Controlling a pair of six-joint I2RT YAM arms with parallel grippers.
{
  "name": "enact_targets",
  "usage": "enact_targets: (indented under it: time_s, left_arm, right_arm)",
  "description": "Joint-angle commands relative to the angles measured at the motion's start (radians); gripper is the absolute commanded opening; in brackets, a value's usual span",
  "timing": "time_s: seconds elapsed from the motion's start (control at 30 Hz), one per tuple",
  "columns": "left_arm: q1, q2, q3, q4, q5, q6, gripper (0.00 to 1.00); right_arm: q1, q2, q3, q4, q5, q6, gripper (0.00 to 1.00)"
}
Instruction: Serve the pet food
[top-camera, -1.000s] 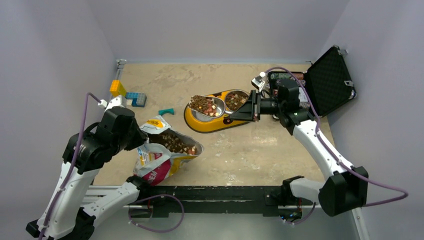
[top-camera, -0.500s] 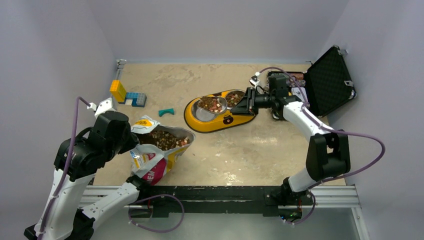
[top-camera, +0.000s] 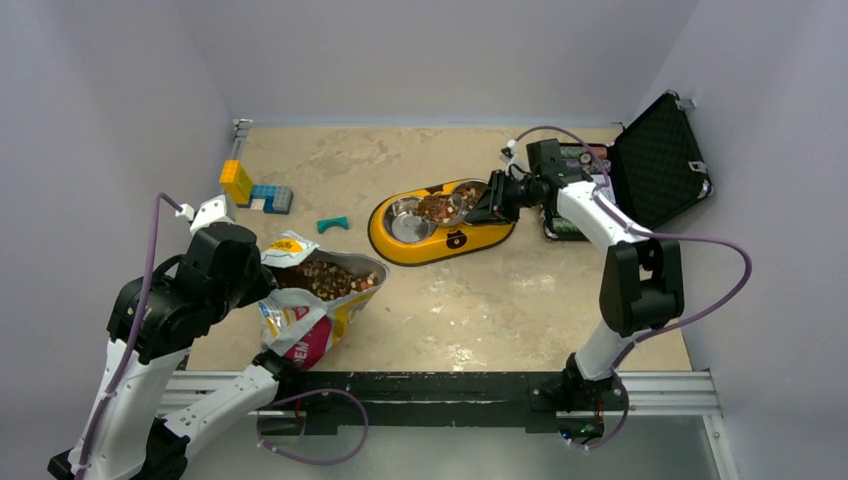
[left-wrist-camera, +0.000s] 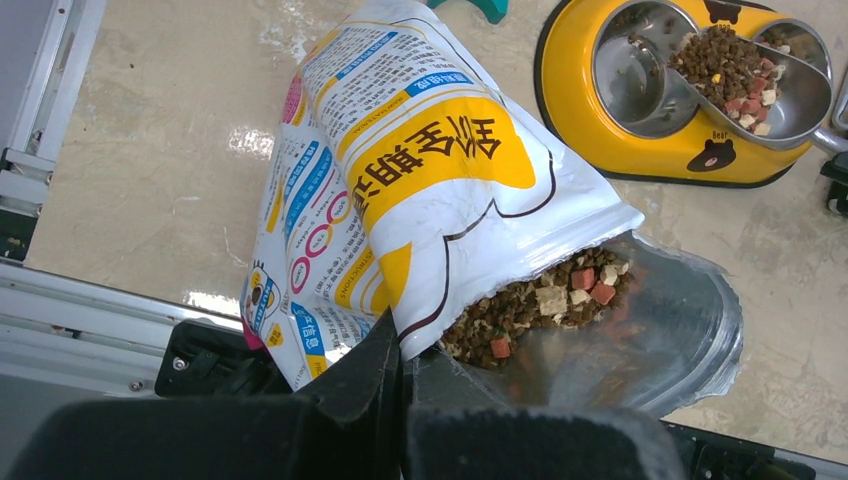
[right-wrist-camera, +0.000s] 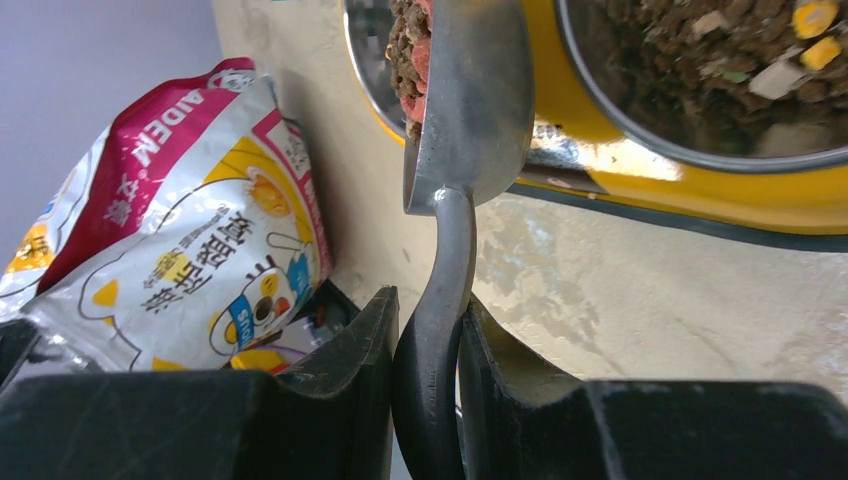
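The pet food fills a metal scoop (top-camera: 440, 207) held over the yellow two-bowl feeder (top-camera: 480, 238), between its bowls. My right gripper (top-camera: 497, 200) is shut on the scoop's handle (right-wrist-camera: 440, 300); the scoop (right-wrist-camera: 470, 110) is open side up. More kibble (right-wrist-camera: 700, 70) lies in the feeder's right bowl. The left bowl (left-wrist-camera: 630, 85) looks nearly bare. My left gripper (left-wrist-camera: 405, 370) is shut on the edge of the open pet food bag (left-wrist-camera: 420, 190), holding its mouth up. Kibble (left-wrist-camera: 540, 305) shows in that mouth.
Yellow (top-camera: 236, 180) and blue (top-camera: 272, 197) blocks stand at the back left, with a teal piece (top-camera: 332, 223) near them. An open black case (top-camera: 660, 175) stands at the right edge, close behind the right wrist.
My right arm has drawn the full scoop right and back, from over the left bowl to the middle of the feeder, turning it. The left arm shifted slightly with the bag.
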Motion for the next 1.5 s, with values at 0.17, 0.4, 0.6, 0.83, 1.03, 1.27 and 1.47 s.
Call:
enact_targets:
  time_s: [0.17, 0.4, 0.6, 0.83, 1.03, 1.27, 1.47]
  left_arm:
    - [0.004, -0.03, -0.002, 0.042, 0.017, 0.043, 0.0]
    - [0.002, -0.036, -0.01, 0.076, 0.011, 0.072, 0.0]
    - [0.003, -0.051, -0.004, 0.072, 0.009, 0.068, 0.0]
    - [0.004, -0.055, -0.039, 0.097, 0.051, 0.047, 0.0]
    - [0.004, -0.052, -0.06, 0.127, 0.064, 0.034, 0.0]
    - [0.002, -0.027, -0.073, 0.157, 0.094, 0.033, 0.0]
    - [0.002, 0.011, -0.091, 0.197, 0.194, 0.031, 0.0]
  right_arm:
    - [0.099, 0.067, 0.224, -0.205, 0.19, -0.134, 0.0]
    - [0.229, 0.138, 0.392, -0.389, 0.453, -0.203, 0.0]
    - [0.347, 0.201, 0.56, -0.507, 0.655, -0.25, 0.0]
    - [0.491, 0.3, 0.771, -0.655, 0.947, -0.338, 0.0]
    - [0.549, 0.257, 0.749, -0.673, 1.056, -0.367, 0.0]
    - [0.605, 0.236, 0.779, -0.686, 1.143, -0.384, 0.0]
    - [0.623, 0.181, 0.767, -0.704, 1.193, -0.376, 0.0]
